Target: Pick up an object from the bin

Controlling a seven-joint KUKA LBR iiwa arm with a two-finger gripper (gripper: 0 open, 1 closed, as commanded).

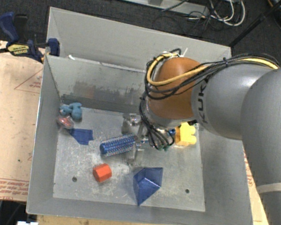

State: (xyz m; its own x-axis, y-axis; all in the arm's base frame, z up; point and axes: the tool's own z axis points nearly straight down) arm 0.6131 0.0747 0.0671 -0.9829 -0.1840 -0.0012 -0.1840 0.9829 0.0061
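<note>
My gripper (132, 140) is down at the bin floor near the middle, below the arm's orange cover. Its two metal fingers stand apart, one (130, 123) behind and one (134, 156) in front of the right end of a blue ridged cylinder (115, 146). The cylinder lies flat on the floor and slants up to the right. The gripper looks open, with the cylinder's end in the gap. A small red cube (102, 172) rests just in front of the cylinder. A dark blue pyramid-shaped block (147, 183) sits in front and to the right of the gripper.
A yellow block (186, 135) lies right of the gripper, partly under the arm. At the left wall are a light blue piece (72, 109), a pinkish piece (65, 121) and a flat dark blue piece (82, 135). The arm hides the back right of the bin.
</note>
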